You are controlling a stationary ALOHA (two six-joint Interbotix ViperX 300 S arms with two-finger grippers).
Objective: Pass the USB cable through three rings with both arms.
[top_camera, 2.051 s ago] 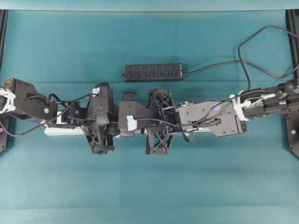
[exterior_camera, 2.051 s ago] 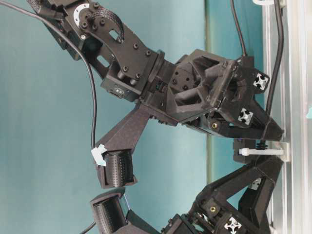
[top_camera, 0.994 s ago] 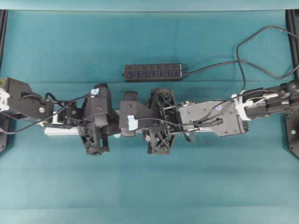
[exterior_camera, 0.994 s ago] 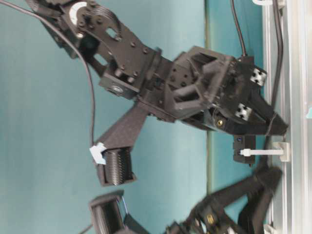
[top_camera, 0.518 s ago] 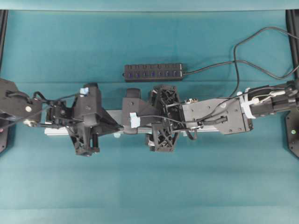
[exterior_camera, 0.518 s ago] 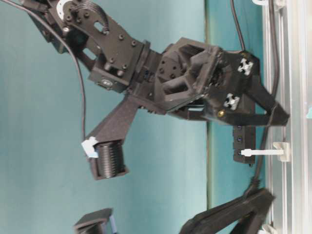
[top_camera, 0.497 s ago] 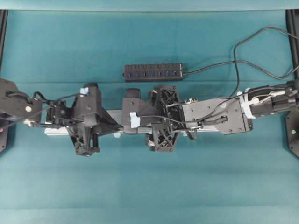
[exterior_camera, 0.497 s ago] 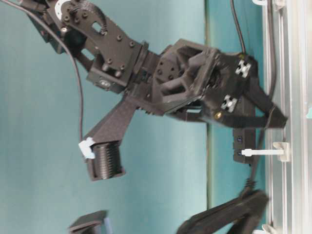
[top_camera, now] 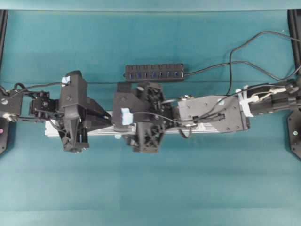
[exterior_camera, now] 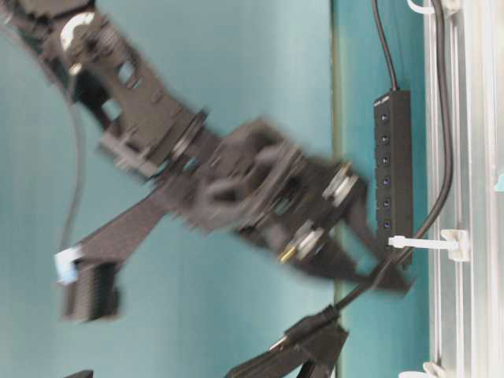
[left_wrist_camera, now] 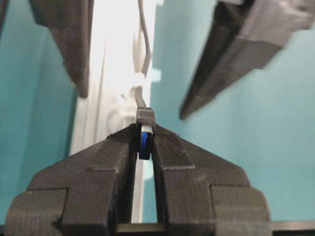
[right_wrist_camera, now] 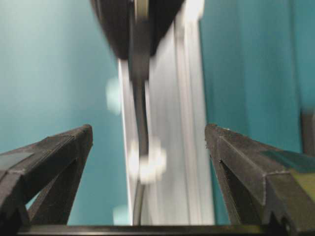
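I see the left gripper [left_wrist_camera: 144,140] with its fingers [left_wrist_camera: 115,157] closed tight on the plug of the USB cable [left_wrist_camera: 144,129]; a blue insert shows at the plug's end between the pads. The cable runs away from the plug along the silver aluminium rail [left_wrist_camera: 115,73], which is washed out bright in this view.

From the right wrist camera, the right gripper [right_wrist_camera: 147,142] stands with its fingers [right_wrist_camera: 64,147] spread wide and nothing gripped between them. The cable [right_wrist_camera: 140,113] hangs in the gap, touching neither finger, and passes a whitish ring [right_wrist_camera: 146,162] on the rail [right_wrist_camera: 177,123]; the ring is blurred, so I cannot tell whether the cable goes through it.

In the table-level view the cable [exterior_camera: 441,181] lies along the rail and passes through a white ring [exterior_camera: 455,244] before dropping toward the left fingers. The right arm there is smeared by motion blur.

Overhead, both arms sit over the rail [top_camera: 106,130] on the teal worktop [top_camera: 150,188]. A black multi-port hub bar [top_camera: 154,73] lies just behind them.
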